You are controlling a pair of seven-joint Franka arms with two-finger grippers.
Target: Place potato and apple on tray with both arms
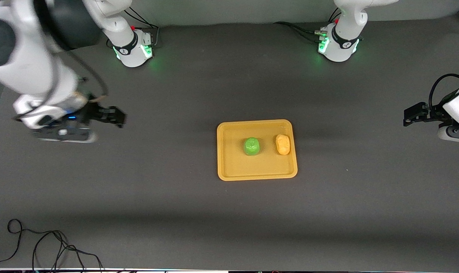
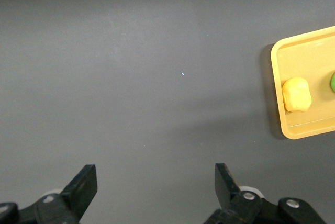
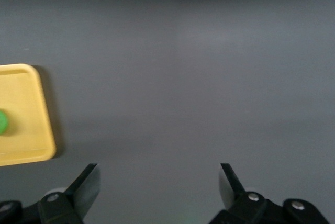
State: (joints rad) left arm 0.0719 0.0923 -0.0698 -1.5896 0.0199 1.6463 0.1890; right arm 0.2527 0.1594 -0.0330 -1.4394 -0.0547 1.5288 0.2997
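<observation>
Front view: right gripper [image 1: 113,115] (fingers spread, nothing held) hangs over bare table [image 1: 138,189] toward the right arm's end; left gripper [image 1: 413,113], likewise spread and empty, hangs over the table at the left arm's end. Apple [image 1: 252,146] and potato [image 1: 283,144] lie side by side, apart, on the tray [image 1: 257,174], potato toward the left arm.
</observation>
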